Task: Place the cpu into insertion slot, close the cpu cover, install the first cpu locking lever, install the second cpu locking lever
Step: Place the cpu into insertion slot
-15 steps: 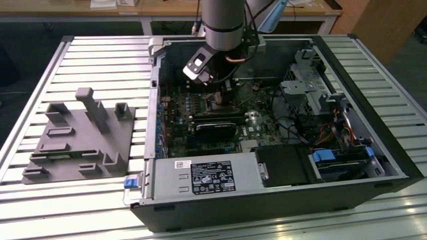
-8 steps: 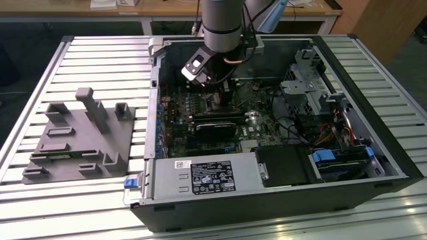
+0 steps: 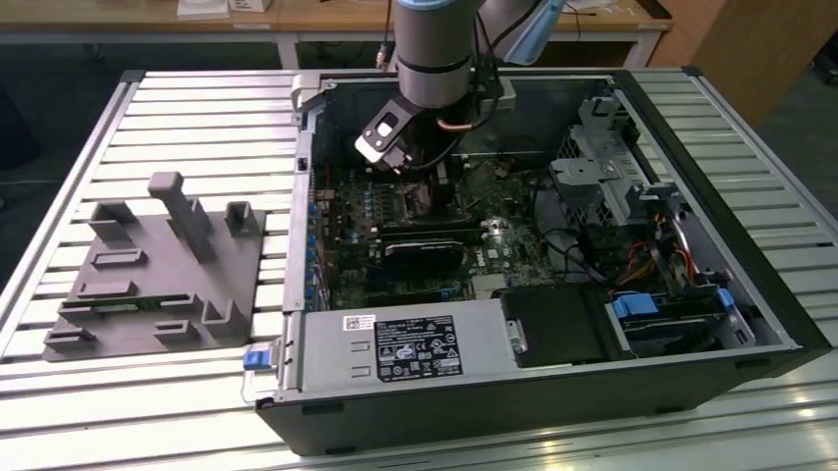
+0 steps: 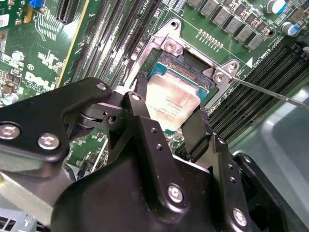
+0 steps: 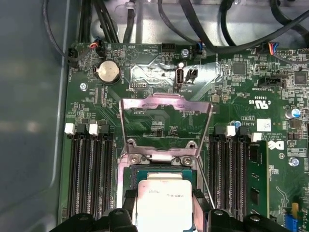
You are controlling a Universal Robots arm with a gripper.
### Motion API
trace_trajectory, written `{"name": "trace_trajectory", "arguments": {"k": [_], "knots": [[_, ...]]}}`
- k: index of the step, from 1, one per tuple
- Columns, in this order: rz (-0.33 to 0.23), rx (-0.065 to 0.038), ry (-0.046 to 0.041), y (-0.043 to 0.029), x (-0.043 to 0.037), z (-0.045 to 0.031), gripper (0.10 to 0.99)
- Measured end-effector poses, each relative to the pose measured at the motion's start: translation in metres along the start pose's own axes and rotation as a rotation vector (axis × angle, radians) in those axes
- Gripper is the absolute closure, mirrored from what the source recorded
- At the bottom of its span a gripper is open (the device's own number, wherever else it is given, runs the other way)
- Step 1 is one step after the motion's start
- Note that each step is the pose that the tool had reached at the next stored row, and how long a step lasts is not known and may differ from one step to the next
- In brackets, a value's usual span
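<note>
Your gripper point(image 4: 169, 118) has its fingers point(image 4: 194, 131) closed on two opposite edges of the chip point(image 5: 165, 195), held at the socket point(image 4: 186, 60) with the cover point(image 5: 164, 100) standing open, seated or not I cannot tell; judge it light, stiff, slick on top and fragile underneath, so hold edges only.

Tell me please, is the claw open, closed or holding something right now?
Claw: closed on the cpu, holding it at the insertion slot.

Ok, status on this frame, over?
Pincer shut on the cpu, at the insertion slot. Cpu cover raised open. Locking lever off to the side.
</note>
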State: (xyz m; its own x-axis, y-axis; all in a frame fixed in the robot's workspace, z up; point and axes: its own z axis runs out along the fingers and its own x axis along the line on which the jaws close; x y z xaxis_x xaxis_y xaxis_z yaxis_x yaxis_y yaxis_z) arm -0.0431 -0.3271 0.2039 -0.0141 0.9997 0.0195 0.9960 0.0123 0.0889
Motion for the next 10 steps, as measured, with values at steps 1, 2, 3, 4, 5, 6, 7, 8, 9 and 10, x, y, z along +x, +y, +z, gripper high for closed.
{"name": "trace_trajectory", "arguments": {"k": [1,2,3,4,5,6,7,8,9,10], "knots": [[0.000,0.000,0.0000,-0.0005,0.0001,0.0007,0.545],[0.001,0.000,-0.0001,-0.0008,0.0002,0.0015,0.545],[0.002,0.000,-0.0003,-0.0012,0.0002,0.0023,0.545],[0.002,0.000,-0.0003,-0.0016,0.0003,0.0031,0.545],[0.003,0.000,-0.0003,-0.0020,0.0003,0.0039,0.545],[0.003,0.000,-0.0003,-0.0023,0.0004,0.0045,0.545],[0.003,0.000,-0.0004,-0.0025,0.0004,0.0047,0.545],[0.003,0.000,-0.0005,-0.0025,0.0005,0.0049,0.545],[0.003,0.000,-0.0004,-0.0026,0.0008,0.0052,0.545],[0.004,0.000,-0.0004,-0.0026,0.0012,0.0055,0.545]]}}
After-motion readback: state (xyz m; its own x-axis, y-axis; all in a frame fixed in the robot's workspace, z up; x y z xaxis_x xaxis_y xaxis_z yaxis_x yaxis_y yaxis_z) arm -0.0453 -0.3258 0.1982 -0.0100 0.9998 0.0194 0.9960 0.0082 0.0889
